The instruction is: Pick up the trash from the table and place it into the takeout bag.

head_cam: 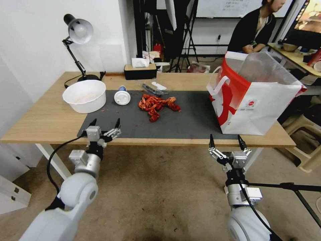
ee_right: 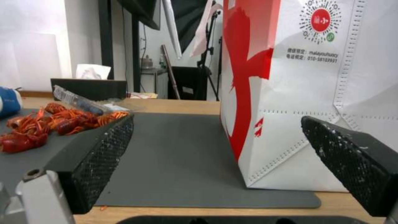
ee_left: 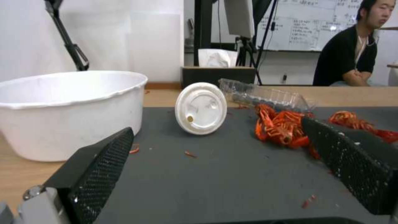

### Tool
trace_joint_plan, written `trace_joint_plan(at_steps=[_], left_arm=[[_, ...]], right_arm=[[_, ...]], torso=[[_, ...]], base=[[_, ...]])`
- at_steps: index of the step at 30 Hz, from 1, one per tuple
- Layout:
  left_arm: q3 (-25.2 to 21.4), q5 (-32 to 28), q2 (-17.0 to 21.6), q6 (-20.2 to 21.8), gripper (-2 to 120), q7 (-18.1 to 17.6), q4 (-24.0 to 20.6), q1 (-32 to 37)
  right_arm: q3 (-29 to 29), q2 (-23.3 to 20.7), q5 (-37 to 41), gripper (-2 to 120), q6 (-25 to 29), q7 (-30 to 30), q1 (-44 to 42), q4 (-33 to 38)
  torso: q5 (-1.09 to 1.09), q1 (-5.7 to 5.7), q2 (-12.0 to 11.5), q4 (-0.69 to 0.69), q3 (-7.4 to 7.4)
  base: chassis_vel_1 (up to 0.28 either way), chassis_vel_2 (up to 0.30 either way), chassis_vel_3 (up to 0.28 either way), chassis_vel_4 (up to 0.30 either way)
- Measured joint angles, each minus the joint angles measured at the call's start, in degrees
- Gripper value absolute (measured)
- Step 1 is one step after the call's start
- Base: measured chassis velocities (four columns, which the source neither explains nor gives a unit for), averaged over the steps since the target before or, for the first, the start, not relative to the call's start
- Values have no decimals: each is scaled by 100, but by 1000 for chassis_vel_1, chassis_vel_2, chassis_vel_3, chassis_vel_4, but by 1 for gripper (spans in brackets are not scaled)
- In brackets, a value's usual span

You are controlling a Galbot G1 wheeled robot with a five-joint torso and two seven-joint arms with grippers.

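A heap of red crayfish shells (head_cam: 156, 105) is lying at the centre of the head view, on the dark grey mat (head_cam: 187, 120) that is covering the middle of the counter (head_cam: 50, 118). Just left of it, a white-lidded blue cup (head_cam: 122, 95) is lying on its side, its lid facing the camera. Behind the shells a clear plastic packet (head_cam: 152, 89) is resting on the mat's far edge. A white bowl (head_cam: 84, 95), showing only faint pinkish residue inside, is sitting at the mat's left edge. The takeout bag (head_cam: 255, 100) is standing upright at the right of the frame, mouth open, its clear liner showing inside. The left gripper (head_cam: 104, 129) is hovering at the counter's near edge, lower left, fingers spread and holding nothing. The right gripper (head_cam: 226, 142) is hanging lower right, before the bag, likewise spread and unloaded.
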Motion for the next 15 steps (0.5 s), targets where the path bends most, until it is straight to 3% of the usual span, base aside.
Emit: trace_joint_plan(at_steps=[8,15], left_arm=[[448,-1169,336,558,100,-22,728,-1346],[865,-1880,335,941,100,-229,1215,-2068]], right_arm=[[6,18,-14,100,-16,0,5,0],[25,20,-21,100,-25,1,8,7]], torso=[[0,0,-1,-1,1],[-1,0,-1,0,0]], base=[[0,0,0,0],[0,0,0,0]])
